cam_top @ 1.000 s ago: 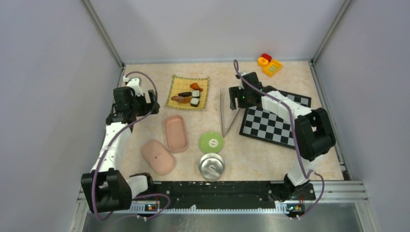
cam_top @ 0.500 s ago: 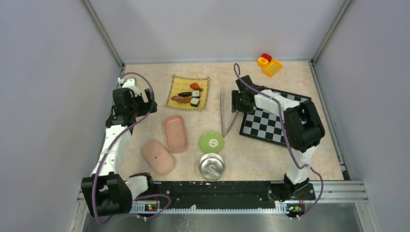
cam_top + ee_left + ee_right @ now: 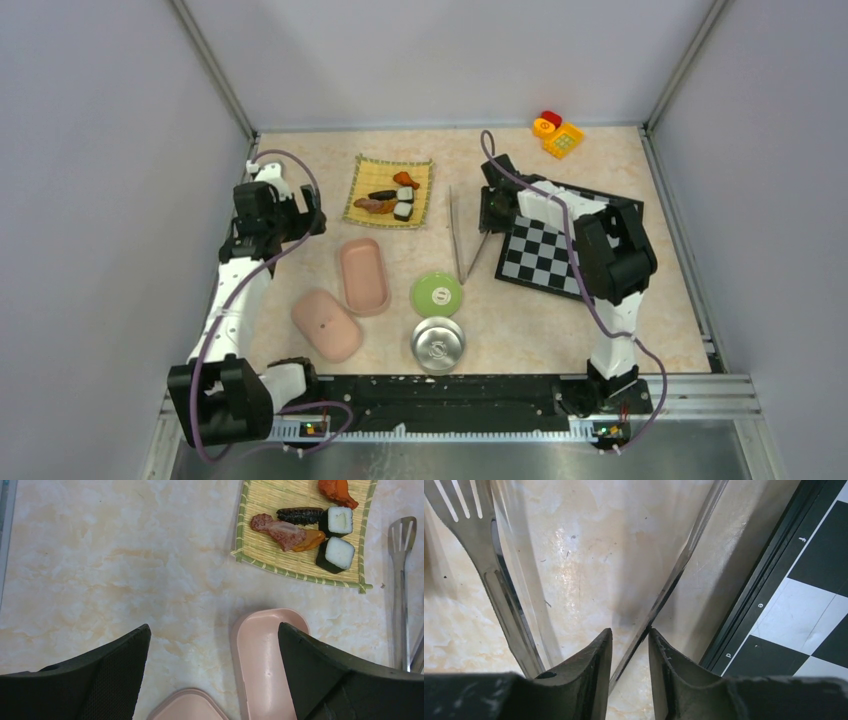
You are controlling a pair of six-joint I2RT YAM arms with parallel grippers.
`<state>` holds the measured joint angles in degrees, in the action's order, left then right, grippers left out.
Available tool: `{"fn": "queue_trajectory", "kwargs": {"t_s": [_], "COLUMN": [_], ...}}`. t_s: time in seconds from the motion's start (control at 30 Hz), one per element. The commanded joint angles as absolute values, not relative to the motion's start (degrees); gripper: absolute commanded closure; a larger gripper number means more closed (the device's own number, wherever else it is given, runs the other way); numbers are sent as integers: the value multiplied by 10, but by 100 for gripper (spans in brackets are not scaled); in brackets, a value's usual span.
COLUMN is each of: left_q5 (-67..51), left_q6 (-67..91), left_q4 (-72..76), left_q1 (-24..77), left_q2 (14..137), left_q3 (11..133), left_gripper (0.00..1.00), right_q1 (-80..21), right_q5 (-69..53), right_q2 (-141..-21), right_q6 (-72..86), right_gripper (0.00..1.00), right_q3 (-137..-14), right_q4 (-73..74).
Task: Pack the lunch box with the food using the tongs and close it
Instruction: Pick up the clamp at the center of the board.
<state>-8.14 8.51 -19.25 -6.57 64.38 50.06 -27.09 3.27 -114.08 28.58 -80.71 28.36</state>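
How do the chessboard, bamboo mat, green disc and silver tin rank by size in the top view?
1. Chessboard, partly hidden.
2. Bamboo mat.
3. Green disc and silver tin, which look alike.

I'm looking at a small booth closed on three sides by plain lilac-grey panels: a back wall (image 3: 440, 60), a left wall (image 3: 90, 200) and a right wall (image 3: 770, 200). They meet at slanting aluminium posts (image 3: 212, 68). The worktop (image 3: 520, 330) is beige, marbled like pale stone, and scuffed with fine scratches when seen up close. A metal rail (image 3: 680, 240) edges its right side, a black bar (image 3: 450, 395) runs along the near edge, and a brushed steel ledge (image 3: 450, 455) lies below that. The light is soft and even, shadows are faint, and one dull gleam (image 3: 569, 560) shows on the stone pattern.
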Motion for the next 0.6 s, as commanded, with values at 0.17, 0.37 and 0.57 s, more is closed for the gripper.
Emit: {"fn": "queue_trajectory", "kwargs": {"t_s": [0.17,0.37,0.57], "left_q5": [-160,-212,-308], "left_q6": [55,52,47], "left_q4": [-187,-179,-175], "left_q1": [-65,-65,-65], "left_q2": [653,650,654], "left_q3": [545,582,628], "left_gripper": [1,1,1], "right_q1": [-250,-225,-194], "right_q5": [3,-41,-143], "right_q2": [-1135,-1090,-1039], "right_q6": [307,322,369], "right_gripper": [84,100,100], "right_q3": [-843,-849,-859], "right_q4": [271,225,154]}}
